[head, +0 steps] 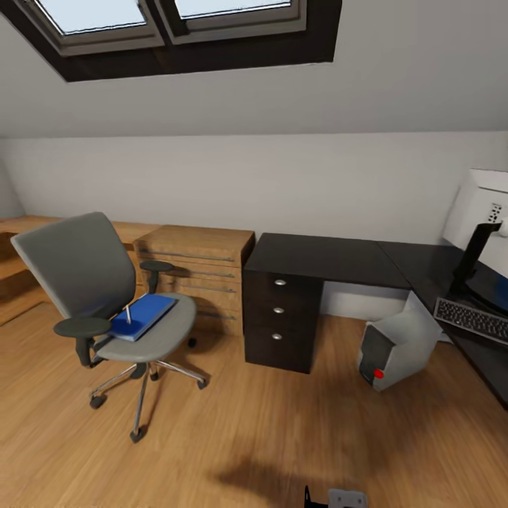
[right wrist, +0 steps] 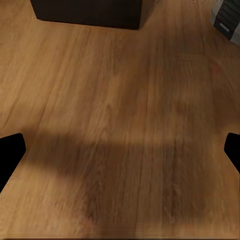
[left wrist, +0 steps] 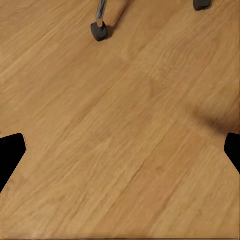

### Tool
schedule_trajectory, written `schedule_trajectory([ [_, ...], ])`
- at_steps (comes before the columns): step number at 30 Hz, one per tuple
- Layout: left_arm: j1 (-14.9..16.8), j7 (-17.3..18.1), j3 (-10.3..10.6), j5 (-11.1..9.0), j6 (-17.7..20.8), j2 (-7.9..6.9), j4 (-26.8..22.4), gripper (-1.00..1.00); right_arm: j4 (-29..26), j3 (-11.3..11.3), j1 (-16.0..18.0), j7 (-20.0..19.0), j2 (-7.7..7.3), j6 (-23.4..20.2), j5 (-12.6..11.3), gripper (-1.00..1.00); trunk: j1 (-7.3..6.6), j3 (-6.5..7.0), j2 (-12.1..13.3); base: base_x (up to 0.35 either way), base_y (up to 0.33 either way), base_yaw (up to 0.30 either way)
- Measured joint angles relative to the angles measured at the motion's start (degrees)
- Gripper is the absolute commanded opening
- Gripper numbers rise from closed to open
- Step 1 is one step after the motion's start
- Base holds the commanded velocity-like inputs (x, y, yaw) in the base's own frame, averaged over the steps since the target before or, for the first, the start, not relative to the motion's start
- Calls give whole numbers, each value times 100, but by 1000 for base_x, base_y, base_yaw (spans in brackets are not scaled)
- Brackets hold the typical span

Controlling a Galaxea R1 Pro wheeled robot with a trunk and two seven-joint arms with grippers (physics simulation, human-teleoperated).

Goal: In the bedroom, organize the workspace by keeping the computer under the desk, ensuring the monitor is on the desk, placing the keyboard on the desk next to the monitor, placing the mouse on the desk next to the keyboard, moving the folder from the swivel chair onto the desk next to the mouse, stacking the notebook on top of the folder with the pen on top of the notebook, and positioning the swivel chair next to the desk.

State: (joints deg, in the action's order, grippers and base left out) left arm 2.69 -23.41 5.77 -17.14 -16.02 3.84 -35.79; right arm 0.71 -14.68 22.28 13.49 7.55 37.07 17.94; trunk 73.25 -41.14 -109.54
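I judge the folder is the first thing to fetch. The folder (head: 143, 315) lies flat on the seat of the swivel chair (head: 99, 293), ahead and to my left, well apart from both arms. Its long axis runs from the seat's front edge back toward the drawer unit (head: 280, 311), slanting away to the right. A thin pale stick stands on it near the backrest; I cannot tell if that is the pen.

The left gripper (left wrist: 120, 150) hangs over bare floor (left wrist: 125, 165), its 2 fingertips spread wide with nothing between them, and 2 chair casters sit just ahead of it. The right gripper (right wrist: 120, 150) is equally spread and empty, facing the drawer unit's base with the computer (right wrist: 229, 17) off to its side.

So the left arm is nearer the chair; the desk (head: 331, 259) waits to the right.
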Motion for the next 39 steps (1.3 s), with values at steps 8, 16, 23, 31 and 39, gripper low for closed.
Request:
schedule_trajectory([
  [8,0,-6,-7,0,0,0,1,100,0,0,0,-1,0,-1,0,100,-174,140,321,-273,-37,8],
  [16,0,-7,-8,0,0,0,1,100,0,0,0,-1,0,3,0,100,-349,283,642,-332,-72,1],
  [23,0,-6,-8,0,0,0,1,100,0,0,0,-3,0,3,0,100,-503,409,923,-337,-74,0],
  [31,0,-7,-9,0,0,0,1,100,0,0,0,-2,0,0,0,100,-679,553,1244,-337,-74,0],
  [39,0,-7,-15,0,0,0,1,100,0,0,0,-4,0,2,0,100,-854,696,1565,-337,-74,0],
])
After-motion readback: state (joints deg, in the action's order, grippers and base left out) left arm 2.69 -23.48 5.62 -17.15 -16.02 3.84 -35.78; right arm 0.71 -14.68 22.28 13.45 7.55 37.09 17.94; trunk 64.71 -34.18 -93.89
